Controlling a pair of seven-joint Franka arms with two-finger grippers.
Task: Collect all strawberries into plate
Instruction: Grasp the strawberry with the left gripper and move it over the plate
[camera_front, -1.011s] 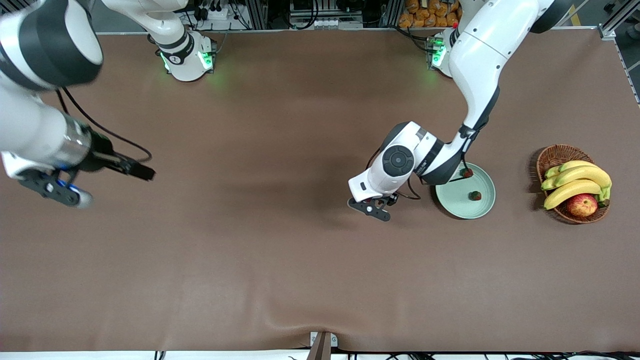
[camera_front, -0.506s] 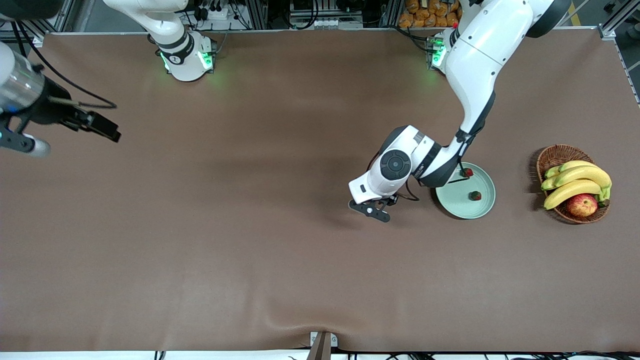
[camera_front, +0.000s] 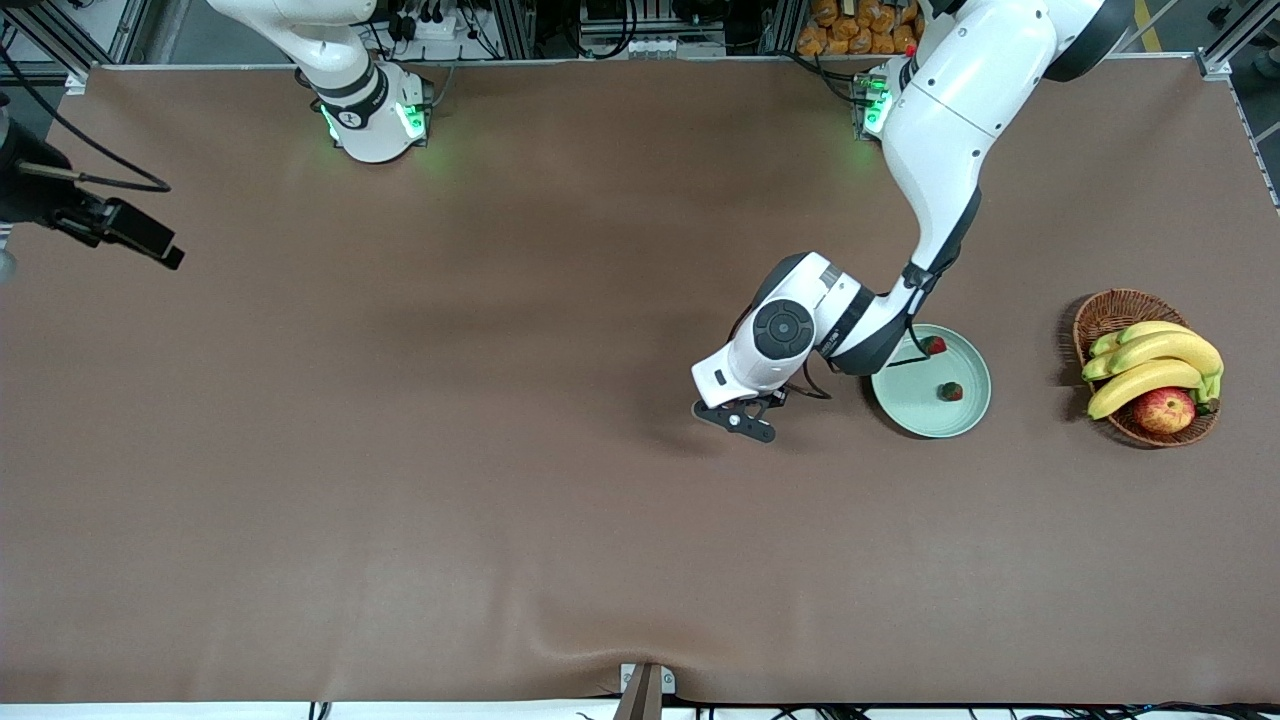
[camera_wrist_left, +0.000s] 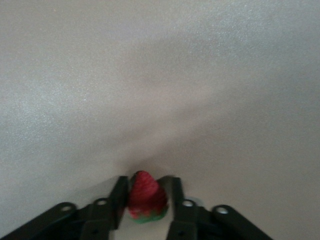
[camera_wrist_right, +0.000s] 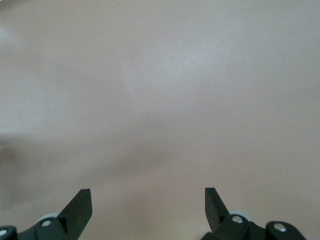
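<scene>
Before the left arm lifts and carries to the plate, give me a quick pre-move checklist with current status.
1. Left pincer shut on the third strawberry: ok.
2. Berry seated squarely between the fingers: ok in the left wrist view.
3. Plate has bare room; two strawberries already in it: ok.
4. Left arm's elbow hangs over the plate's rim, so a clear path to it: cannot tell.
5. Right pincer open, empty, waiting at the right arm's end of the table: ok.
</scene>
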